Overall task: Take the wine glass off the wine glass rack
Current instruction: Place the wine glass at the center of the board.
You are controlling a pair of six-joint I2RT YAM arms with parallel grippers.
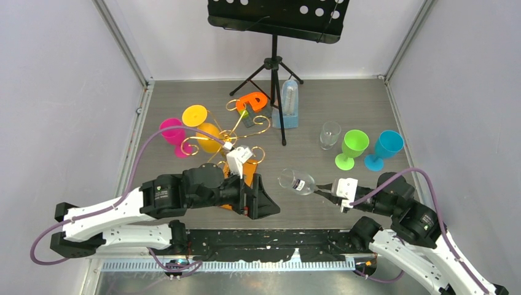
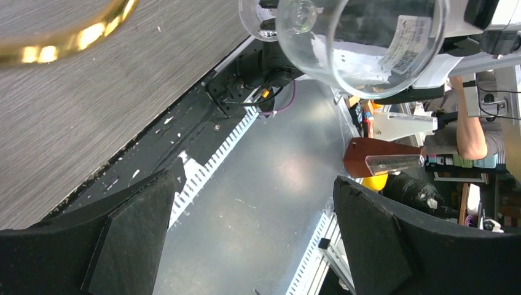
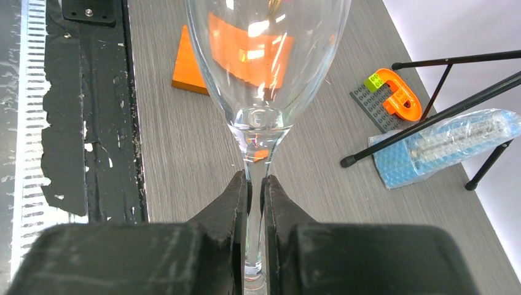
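A clear wine glass (image 1: 297,182) lies tilted in the air to the right of the wine glass rack (image 1: 236,132), apart from its gold wire arms. My right gripper (image 1: 327,190) is shut on the stem, and in the right wrist view the two fingers pinch it below the bowl (image 3: 264,55) at the right gripper (image 3: 255,184). My left gripper (image 1: 265,199) is open and holds nothing, just right of the rack's orange base (image 1: 249,169). Its camera shows the wide-apart left gripper (image 2: 252,236), the glass (image 2: 362,43) above it, and a gold arm (image 2: 67,37).
A yellow-orange (image 1: 209,138) glass hangs on the rack, and a pink one stands to its left. A clear glass (image 1: 330,134), a green one (image 1: 353,147) and a blue one (image 1: 384,149) stand at the right. A black music stand (image 1: 274,67), a blue wrapped pack (image 1: 289,104) and an orange brick piece (image 1: 252,101) sit behind.
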